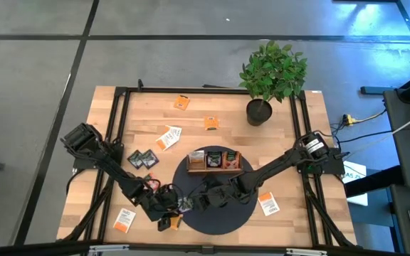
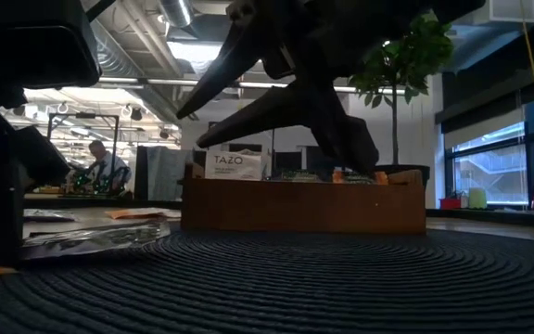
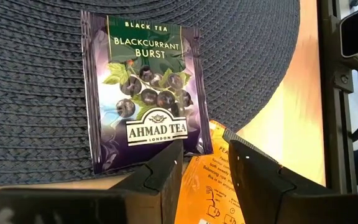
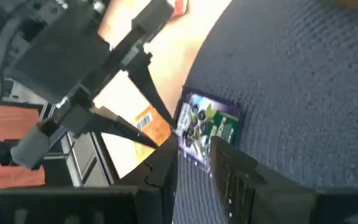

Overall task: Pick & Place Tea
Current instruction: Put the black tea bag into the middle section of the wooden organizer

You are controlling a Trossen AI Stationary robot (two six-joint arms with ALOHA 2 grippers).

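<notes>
Dark left gripper [image 3: 207,171]: standing open above an orange sachet [image 3: 213,186] at the mat's near-left edge, holding nothing.
Right gripper [image 4: 194,158]: hanging part open above the purple blackcurrant sachet [image 3: 145,93], which is lying flat on the woven mat [image 1: 251,213].
Wooden tray [image 1: 214,161]: sitting at the mat's far edge, carrying sachets.
Other tea: lying scattered over the table [image 1: 290,135].
Potted plant [image 1: 270,75]: standing at the far right.
</notes>
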